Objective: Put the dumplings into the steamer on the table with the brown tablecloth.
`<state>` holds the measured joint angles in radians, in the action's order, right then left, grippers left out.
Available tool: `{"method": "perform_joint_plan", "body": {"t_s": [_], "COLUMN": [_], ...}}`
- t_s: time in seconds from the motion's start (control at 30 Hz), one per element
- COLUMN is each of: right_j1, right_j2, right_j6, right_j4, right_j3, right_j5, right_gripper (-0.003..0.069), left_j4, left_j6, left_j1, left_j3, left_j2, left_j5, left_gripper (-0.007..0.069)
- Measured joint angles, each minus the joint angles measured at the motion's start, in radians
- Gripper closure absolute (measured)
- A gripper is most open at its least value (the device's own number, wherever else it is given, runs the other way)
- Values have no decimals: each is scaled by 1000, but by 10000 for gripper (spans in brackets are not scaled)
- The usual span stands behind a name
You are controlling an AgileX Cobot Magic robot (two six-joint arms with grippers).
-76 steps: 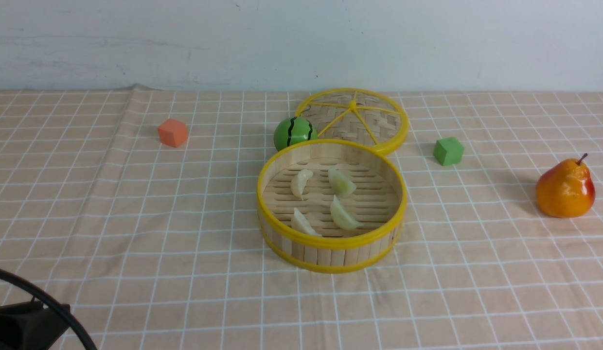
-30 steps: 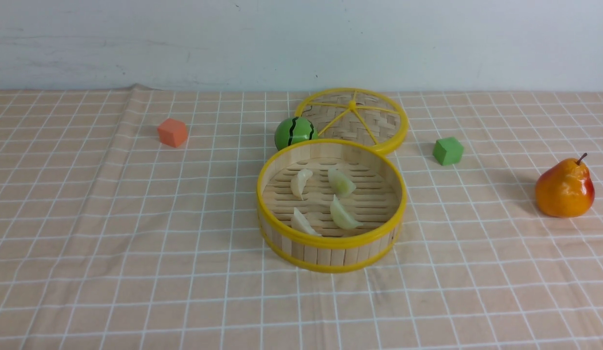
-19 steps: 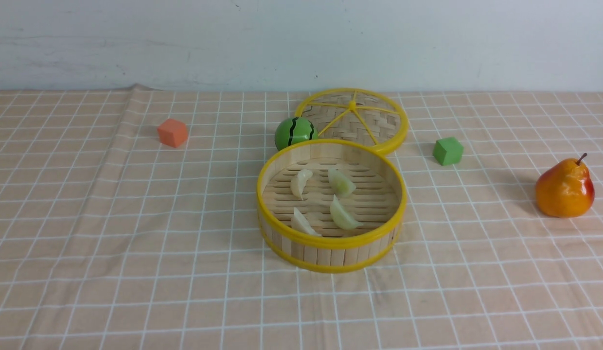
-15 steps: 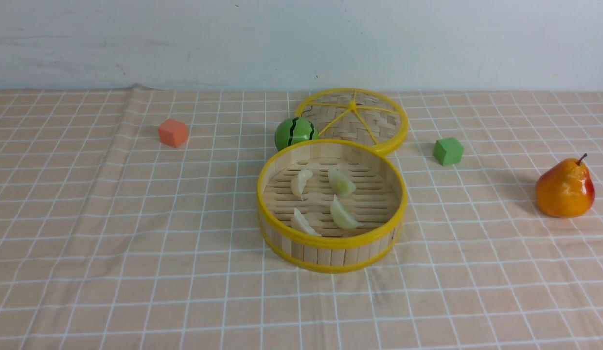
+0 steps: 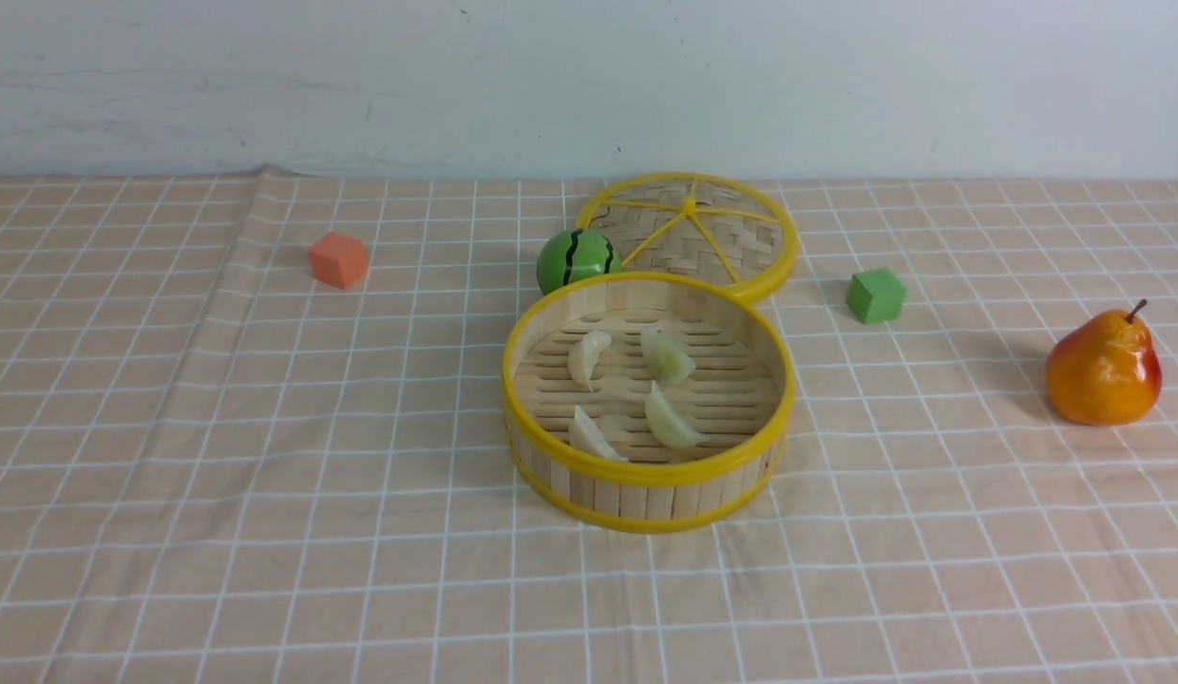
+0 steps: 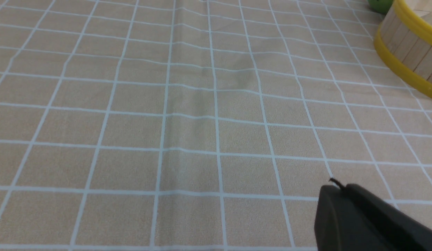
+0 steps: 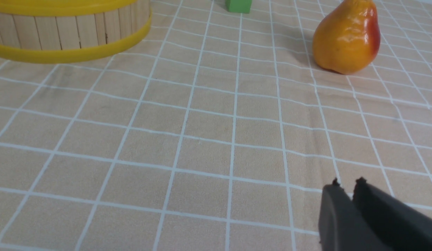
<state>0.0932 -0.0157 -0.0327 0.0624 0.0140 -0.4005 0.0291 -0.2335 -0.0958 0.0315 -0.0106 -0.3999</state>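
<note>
Pale grey wall behind, and below it the table [image 5: 171, 427], wholly covered by the brown tablecloth [image 5: 294, 532], a tan check with thin white lines, slightly wrinkled near the far left.

Finding: the steamer [image 5: 648, 496] stands about mid-table, a little nearer the front edge than the wall. All four dumplings [image 5: 672, 419] lie on its slatted floor, none touching the wall strips as far as can be seen; none remains on the cloth. Judged from this layout, the loading is complete and nothing is left to carry.

Other items: the woven lid [image 5: 695, 232] lies flat behind the steamer, its rim touching or just beside the steamer's far rim; a green striped ball [image 5: 574, 259] sits beside both. An orange cube [image 5: 338, 259] lies toward the far left, a green cube [image 5: 875, 294] to the steamer's right, and a pear [image 5: 1103, 369] near the right edge.

Grippers: neither arm shows in the front view. The left gripper [image 6: 336, 184] hangs low over bare cloth, jaws together, holding nothing. The right gripper [image 7: 346, 183] shows a narrow slit between its tips, empty, over bare cloth with the pear well beyond.
</note>
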Motion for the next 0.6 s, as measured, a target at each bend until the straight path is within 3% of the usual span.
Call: {"method": "perform_joint_plan", "body": {"t_s": [0.6], "right_j1": [0], "right_j2": [0], "right_j6": [0], "right_j4": [0], "right_j3": [0], "right_j5": [0], "right_gripper": [556], "left_j4": [0], "left_j6": [0], "left_j1": [0], "left_j3": [0], "left_j2": [0], "left_j5": [0], "left_gripper": [630]}}
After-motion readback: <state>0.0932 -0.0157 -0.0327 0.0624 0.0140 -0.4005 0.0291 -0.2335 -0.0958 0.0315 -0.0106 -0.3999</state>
